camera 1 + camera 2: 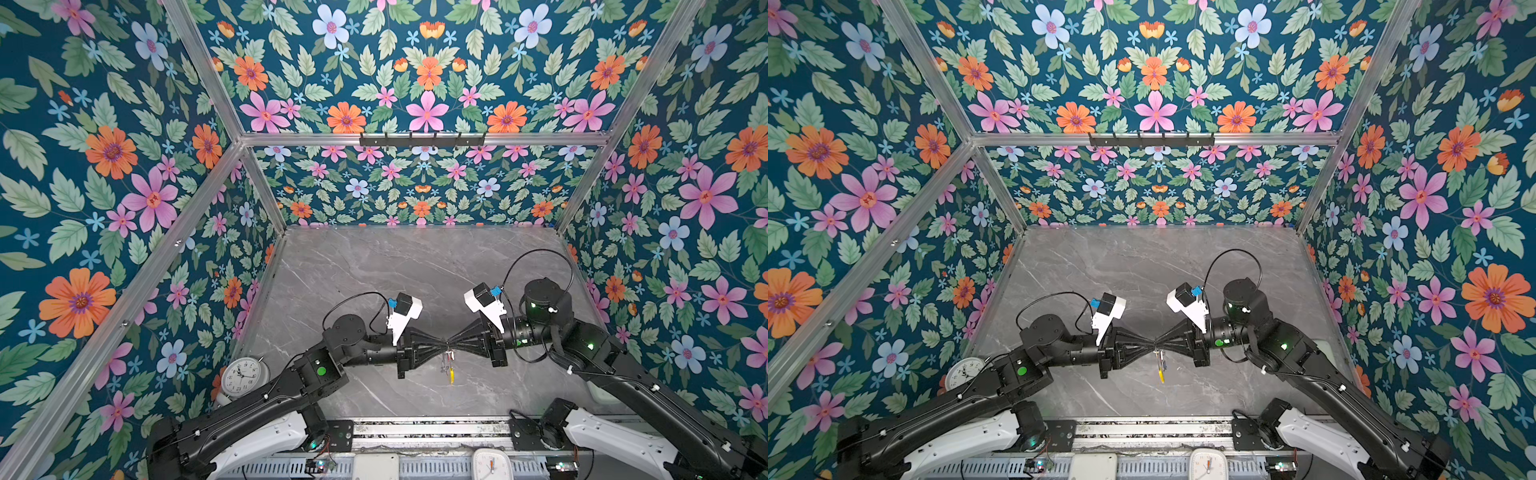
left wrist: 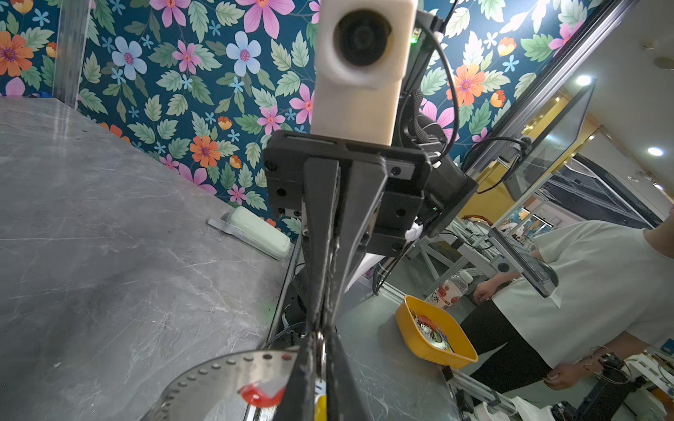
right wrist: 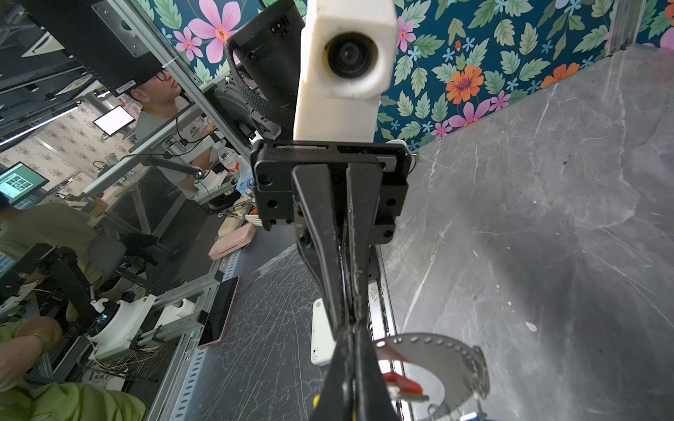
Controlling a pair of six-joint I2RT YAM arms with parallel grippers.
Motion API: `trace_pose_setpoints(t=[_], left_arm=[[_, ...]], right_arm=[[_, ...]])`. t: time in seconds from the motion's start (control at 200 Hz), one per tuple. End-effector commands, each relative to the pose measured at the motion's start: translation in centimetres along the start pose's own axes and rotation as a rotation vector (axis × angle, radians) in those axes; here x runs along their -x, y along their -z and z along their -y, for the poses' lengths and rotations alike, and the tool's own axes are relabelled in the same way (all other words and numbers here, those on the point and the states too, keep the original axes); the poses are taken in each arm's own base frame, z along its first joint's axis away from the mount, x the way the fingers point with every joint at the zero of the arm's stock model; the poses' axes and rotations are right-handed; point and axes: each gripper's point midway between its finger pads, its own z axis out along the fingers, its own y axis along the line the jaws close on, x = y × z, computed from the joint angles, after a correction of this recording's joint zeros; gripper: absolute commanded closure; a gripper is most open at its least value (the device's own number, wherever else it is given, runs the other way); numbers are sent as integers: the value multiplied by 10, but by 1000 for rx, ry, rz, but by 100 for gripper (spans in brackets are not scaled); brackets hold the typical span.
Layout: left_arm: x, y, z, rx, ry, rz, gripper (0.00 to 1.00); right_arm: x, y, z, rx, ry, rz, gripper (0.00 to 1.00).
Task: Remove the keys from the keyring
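Keyring [image 1: 449, 365] pinched in mid-air — tip to tip!
Left hand [image 1: 444, 343] and right hand [image 1: 453, 343] are both clamped narrow on its top wire; it dangles toward 6 o'clock, high over the bench [image 1: 374, 270]. Best bet: one anchors, one eases the wire open — no jerking. Count: one keyring, two hands, one red tag [image 3: 401, 381], one blue tag [image 3: 468, 415]; keys too small to count.

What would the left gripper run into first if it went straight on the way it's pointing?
The right gripper: it faces the left gripper tip to tip, apparently almost touching, with the keyring hanging where they meet.
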Motion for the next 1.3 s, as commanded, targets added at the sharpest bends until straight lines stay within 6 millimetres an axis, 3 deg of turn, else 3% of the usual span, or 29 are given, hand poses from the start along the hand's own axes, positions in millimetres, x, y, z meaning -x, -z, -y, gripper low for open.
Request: trace_pose_setpoints(t=[0.0,0.285,0.545,0.93,1.295], left_arm=[[6,-1,9,-42,-25,14,100],[14,4,-3,27,-47,89,100],[26,2,-1,32,-57,128,100],[21,-11,-21,66,-49,132,100],[15,3,-45,201,-37,174,100]], right_arm=[[2,0,3,-16,24,10,100],[10,-1,8,-37,6,50,100],[22,1,9,-50,-4,102,99],[28,13,12,-129,-16,173,66],[24,21,29,-226,-22,253,58]])
